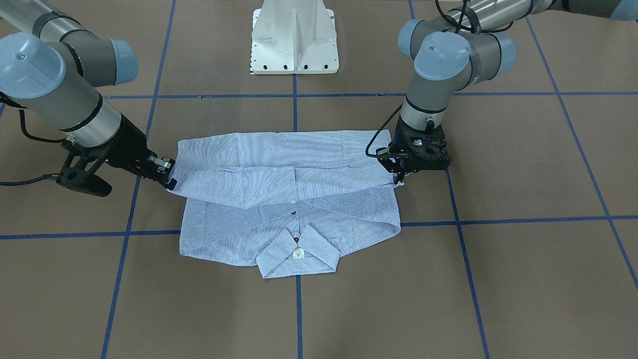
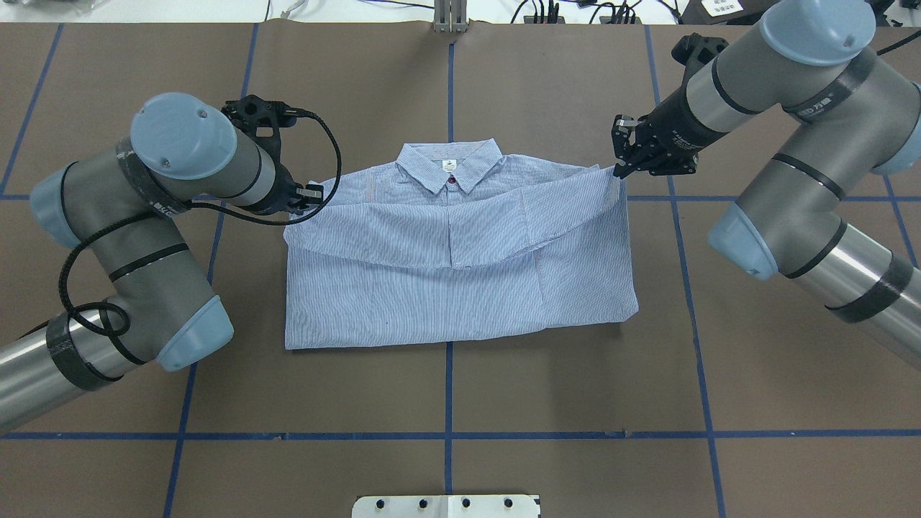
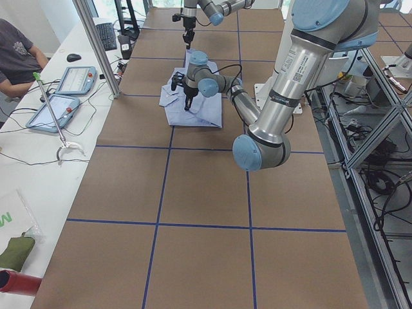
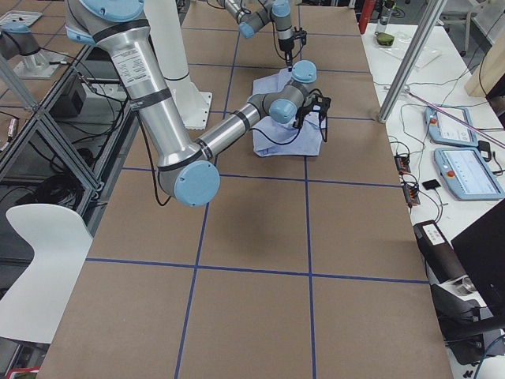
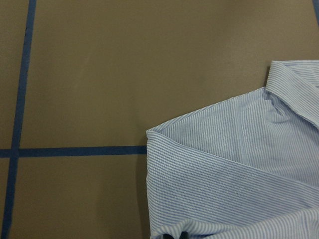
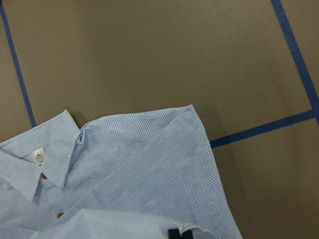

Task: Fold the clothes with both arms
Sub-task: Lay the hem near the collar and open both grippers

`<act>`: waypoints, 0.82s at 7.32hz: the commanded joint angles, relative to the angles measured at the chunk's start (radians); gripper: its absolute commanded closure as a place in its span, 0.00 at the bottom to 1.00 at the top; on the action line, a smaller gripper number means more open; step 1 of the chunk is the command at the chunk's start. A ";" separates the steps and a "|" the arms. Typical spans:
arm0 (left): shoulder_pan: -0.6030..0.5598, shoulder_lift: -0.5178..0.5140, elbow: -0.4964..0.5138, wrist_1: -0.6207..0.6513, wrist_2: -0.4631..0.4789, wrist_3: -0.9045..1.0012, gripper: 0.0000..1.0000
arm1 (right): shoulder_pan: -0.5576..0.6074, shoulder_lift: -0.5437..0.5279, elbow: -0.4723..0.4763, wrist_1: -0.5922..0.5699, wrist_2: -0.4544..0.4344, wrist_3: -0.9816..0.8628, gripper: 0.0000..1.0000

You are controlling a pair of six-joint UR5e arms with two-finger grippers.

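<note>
Table [image 2: 504, 403]: brown surface, marked into squares by blue tape lines [image 2: 447, 388]. Two arms work over it from opposite sides.

Left arm [image 2: 144, 237]: bent at the elbow, wrist aimed down at the shirt's edge. Its jaws are clamped on one end of the folded-over flap.

Right arm [image 2: 791, 201]: reaches in from the other side. Its jaws are clamped on the flap's other corner, which is held well above the layer beneath.

Shirt [image 2: 432, 302]: light blue-and-white striped, lying at the middle of the table across the centre tape line. The collar end points away from the robot's base. The half nearer the robot lies flat. The flap is folded over the front and sags in the middle between the two held ends.

Collar [image 2: 432, 162]: flat, uncovered, just beyond the flap.

Neck label [image 2: 449, 164]: white, inside the collar, with a red button [image 2: 450, 180] just below it.
</note>
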 commanded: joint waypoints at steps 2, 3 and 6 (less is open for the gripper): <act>-0.002 -0.001 0.055 -0.062 0.003 0.001 1.00 | -0.001 0.041 -0.067 0.000 -0.012 -0.005 1.00; -0.002 -0.001 0.058 -0.066 0.003 0.001 1.00 | -0.001 0.046 -0.072 -0.001 -0.012 -0.005 1.00; -0.002 -0.003 0.080 -0.082 0.004 0.001 1.00 | -0.001 0.069 -0.112 0.000 -0.021 -0.005 1.00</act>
